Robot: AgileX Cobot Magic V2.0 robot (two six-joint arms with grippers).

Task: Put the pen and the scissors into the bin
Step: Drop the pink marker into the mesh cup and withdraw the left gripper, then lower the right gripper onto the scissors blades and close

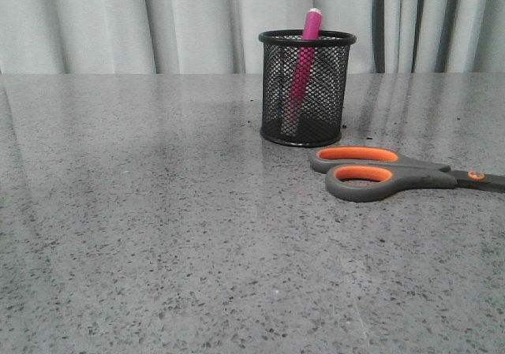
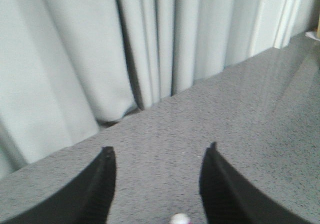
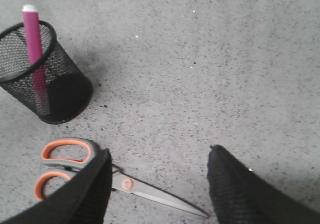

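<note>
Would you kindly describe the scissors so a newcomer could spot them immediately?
On the grey speckled stone table stands a black wire-mesh cup. Lying flat just right of its base are the dark grey-handled scissors, the only thing with orange-lined loops and metal blades.

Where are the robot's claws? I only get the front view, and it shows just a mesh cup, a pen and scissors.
Observer: The right claw hangs open above the scissors.
Operator: What about the scissor blades? They run off my picture.
Observer: The right wrist view shows them shut, lying flat on the table.
Operator: And the other claw?
Observer: The left claw is open too, gripping nothing, and faces the curtain.
</note>
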